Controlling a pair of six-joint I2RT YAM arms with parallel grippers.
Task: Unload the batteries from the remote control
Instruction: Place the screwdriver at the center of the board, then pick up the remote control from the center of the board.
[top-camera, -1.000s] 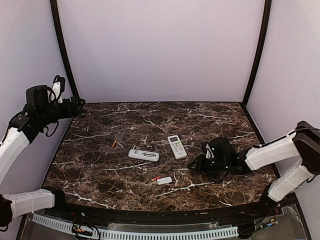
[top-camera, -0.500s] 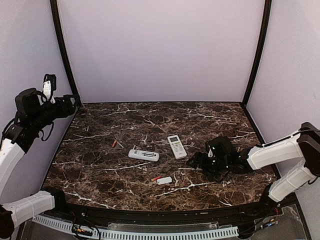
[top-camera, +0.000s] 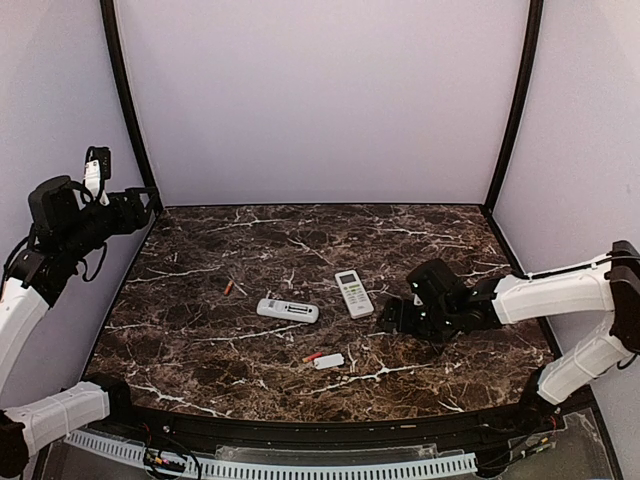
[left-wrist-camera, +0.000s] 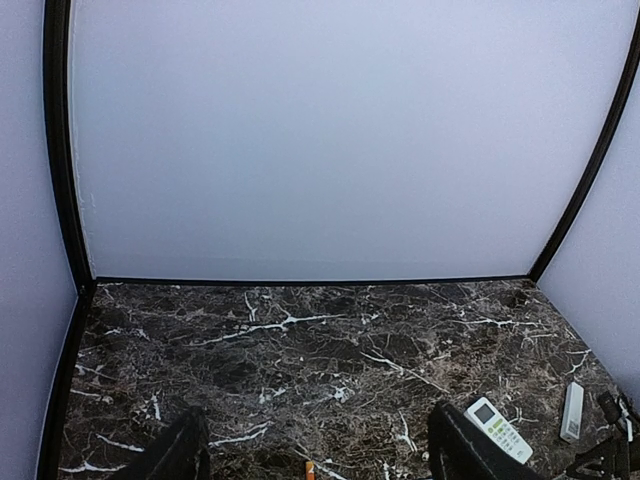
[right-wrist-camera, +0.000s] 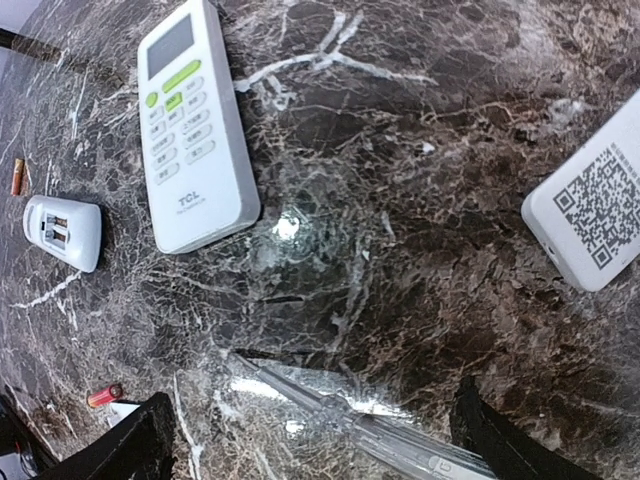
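— Orange and red are the only cells I can count loose on the dark brown white-veined marble table (top-camera: 430, 230). Two?
— Two. The small orange cylinder battery (top-camera: 228, 287) lies left of centre, well apart from everything else. Its long axis slants from near-left to far-right. The small red cylinder battery (top-camera: 313, 356) lies closer to the front edge, its axis almost left to right. One end is just beside the small flat white rectangular cover (top-camera: 329, 361).
— And remotes?
— Two in the overhead view. The white remote with green buttons and a display (top-camera: 353, 293) lies face up, long axis running near to far, display at the far end. The second white remote (top-camera: 287, 310) lies crosswise to its left, back up, compartment uncovered. Whether cells sit inside it I cannot tell.
— The white slab with the QR label (right-wrist-camera: 600, 205)?
— One, seen by the two wrist cameras only. Remote or not, I cannot tell.
— The hands?
— The right gripper (top-camera: 392, 318) is low over the table, just right of the face-up remote. Its fingers (right-wrist-camera: 125, 450) are spread wide, released. The left gripper (top-camera: 152, 203) is high by the left wall, above the far-left corner, its fingers (left-wrist-camera: 170, 455) also parted, gripping nothing.
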